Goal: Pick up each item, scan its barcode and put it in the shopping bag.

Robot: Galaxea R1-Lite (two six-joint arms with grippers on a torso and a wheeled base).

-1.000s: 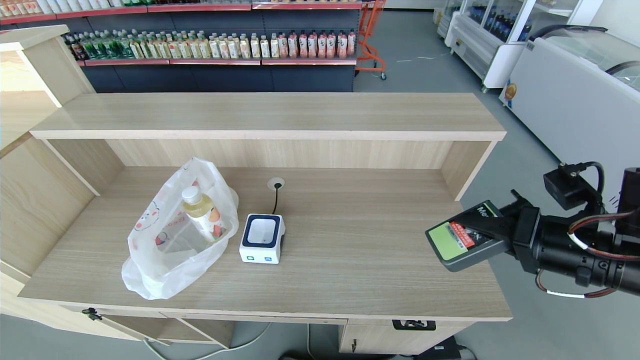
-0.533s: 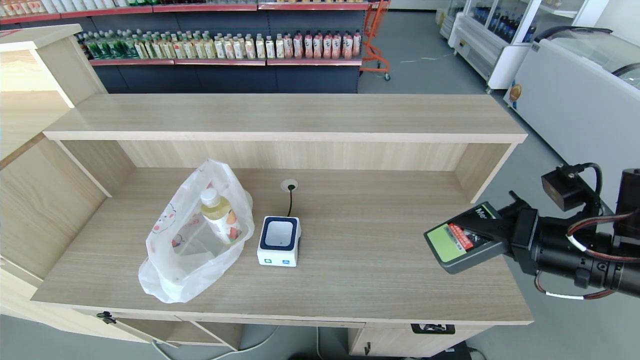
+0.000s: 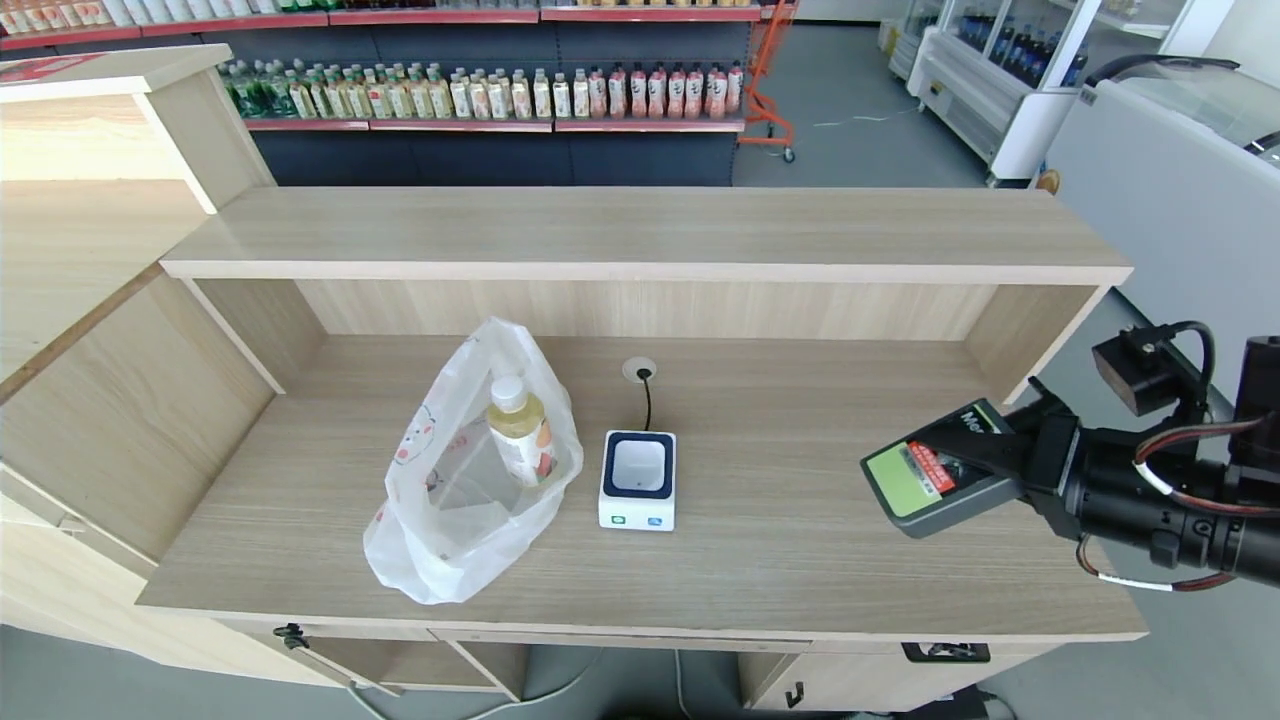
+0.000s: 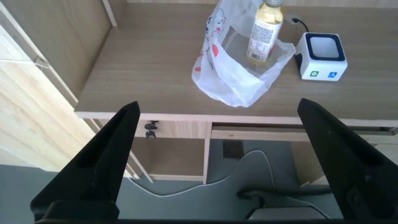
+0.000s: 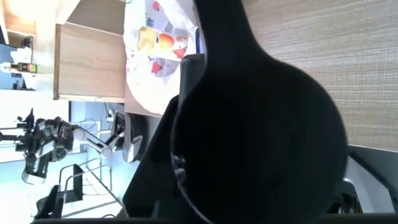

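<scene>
Dark item (image 5: 261, 137) close — shopping bag (image 5: 154, 70), counter (image 5: 339, 56) beyond

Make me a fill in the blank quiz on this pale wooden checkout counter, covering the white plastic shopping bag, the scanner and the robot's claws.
1. Upright inside the white plastic shopping bag stands a white-capped ____.
2. The white square scanner with a dark blue frame sits to the robot's ____ of that bag.
3. The right claw grips a dark flat box whose label is mostly ____.
4. The left claw, out past the counter's front edge, is ____.

Missing words: bottle; right; green; open.
</scene>
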